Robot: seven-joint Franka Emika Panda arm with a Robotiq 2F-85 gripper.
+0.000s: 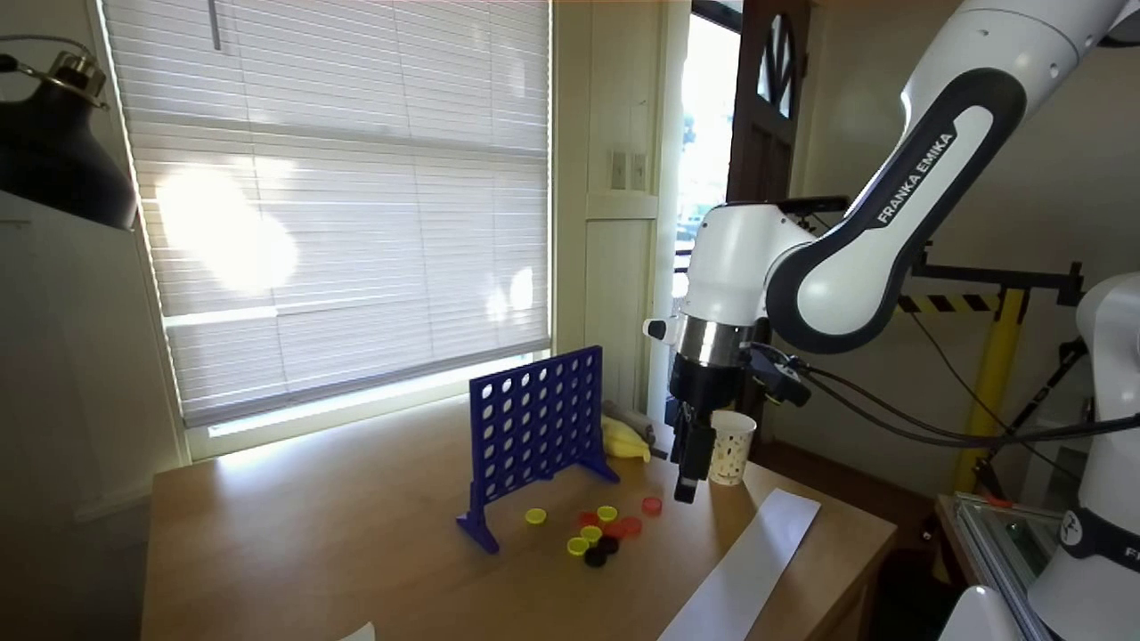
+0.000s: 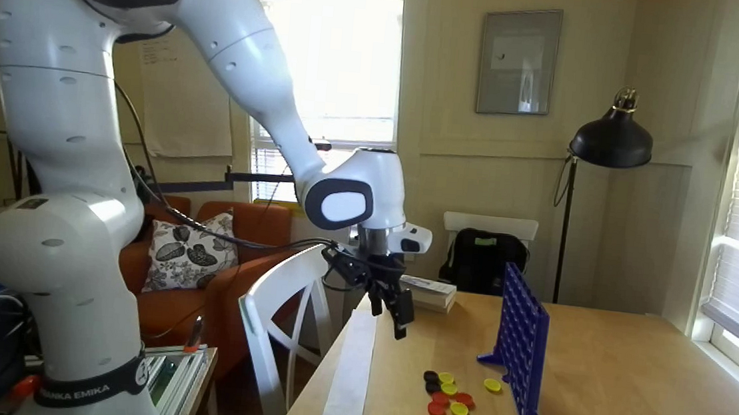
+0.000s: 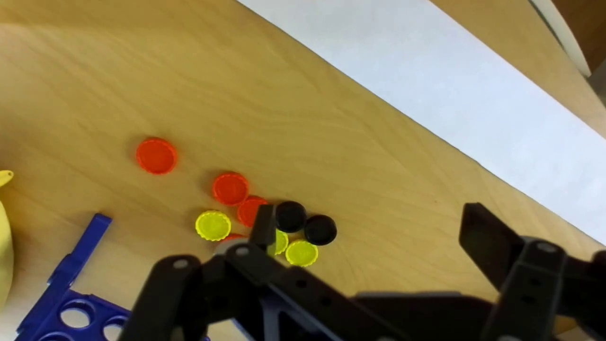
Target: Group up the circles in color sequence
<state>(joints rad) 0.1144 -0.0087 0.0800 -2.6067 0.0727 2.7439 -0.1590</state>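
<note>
In an exterior view: wooden table. Blue grid upright on it, left. Gripper hangs above table, right of grid, fingers wide apart. Paper cup farther right. On table, grid's near side: four red discs, four yellow discs, two black discs; one yellow apart, left.

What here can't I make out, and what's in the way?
Wrist view: a red round plastic disc and a yellow round plastic disc, both partly hidden by the black gripper.
In an exterior view: a yellow object of unclear kind, partly behind the blue plastic grid frame.
In an exterior view: a white corner of something, cut off by the bottom edge.
In an exterior view: the white paper wall sheet, its writing too small to read.
</note>
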